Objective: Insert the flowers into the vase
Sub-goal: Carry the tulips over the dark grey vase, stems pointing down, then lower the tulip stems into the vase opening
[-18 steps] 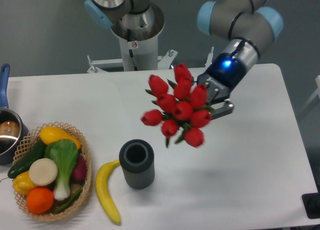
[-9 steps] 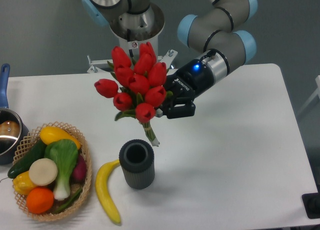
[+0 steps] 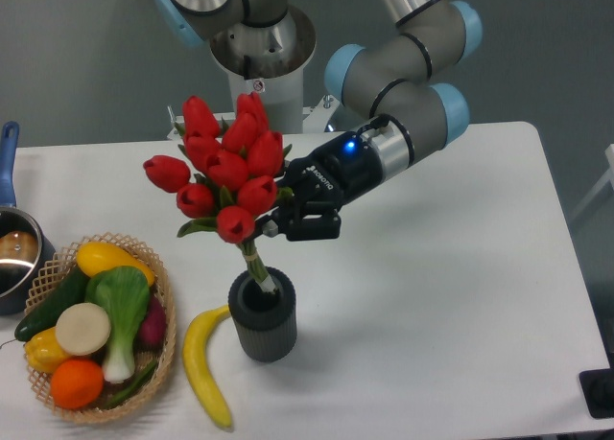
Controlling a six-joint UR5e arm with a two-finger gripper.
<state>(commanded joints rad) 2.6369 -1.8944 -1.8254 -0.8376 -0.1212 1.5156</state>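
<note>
The flowers (image 3: 223,162), a bunch of red closed tulip buds with green leaves, lean up and to the left above the vase (image 3: 262,315). Their green stems slant down to the right and the stem ends reach into the vase's round top hole. The vase is a small dark grey ribbed cylinder standing on the white table near the front. My gripper (image 3: 280,224) comes in from the right and is shut on the flowers' stems just under the buds, a little above the vase's rim.
A banana (image 3: 203,363) lies just left of the vase. A woven basket (image 3: 163,349) of fruit and vegetables sits at the front left. A pot (image 3: 14,253) with a blue handle is at the left edge. The arm's base (image 3: 259,57) stands at the back.
The gripper has carried the flowers left. The bunch turned upright, and its stem ends went from hanging over the table to entering the vase's hole.
</note>
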